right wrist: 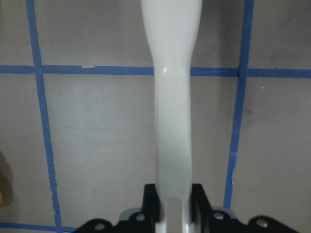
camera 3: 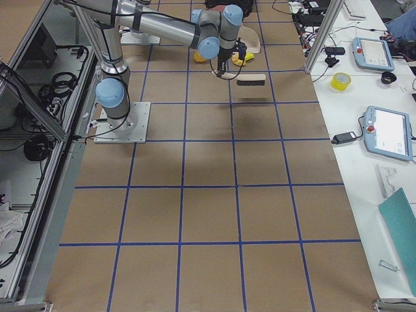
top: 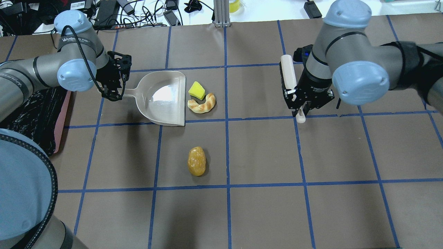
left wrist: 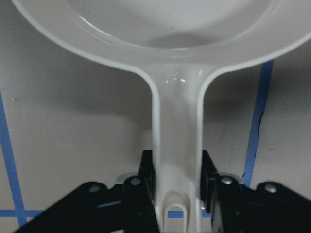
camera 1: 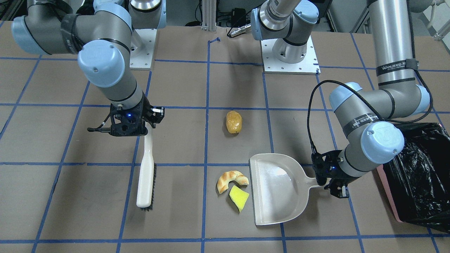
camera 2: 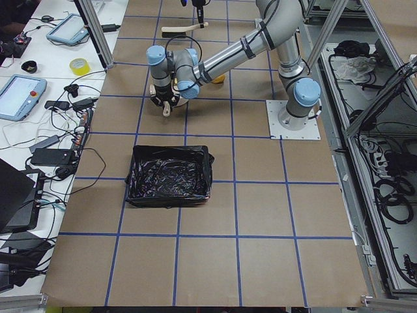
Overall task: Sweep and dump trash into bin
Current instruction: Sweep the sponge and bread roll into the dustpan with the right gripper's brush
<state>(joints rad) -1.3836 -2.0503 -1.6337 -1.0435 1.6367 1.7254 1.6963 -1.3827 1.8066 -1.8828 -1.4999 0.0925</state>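
My left gripper [top: 116, 88] is shut on the handle of the cream-white dustpan [top: 161, 97], which is tilted, its handle raised off the table; the left wrist view shows the pads clamping the handle [left wrist: 176, 145]. The yellow wedge [top: 196, 90] and the croissant [top: 202, 103] lie just off the pan's open edge. The bread roll [top: 196, 160] lies apart, nearer the robot. My right gripper [top: 301, 107] is shut on the handle of a white brush [top: 287, 71], also seen in the right wrist view [right wrist: 172, 121]. The pink bin [top: 64, 121] with its black bag [camera 1: 418, 175] stands on my left.
The table is brown with a grid of blue tape lines. The brush [camera 1: 146, 175] points away from the robot, bristles toward the trash side. The bin [camera 2: 169, 175] sits beyond the left arm's elbow. Cables and gear lie past the table's far edge.
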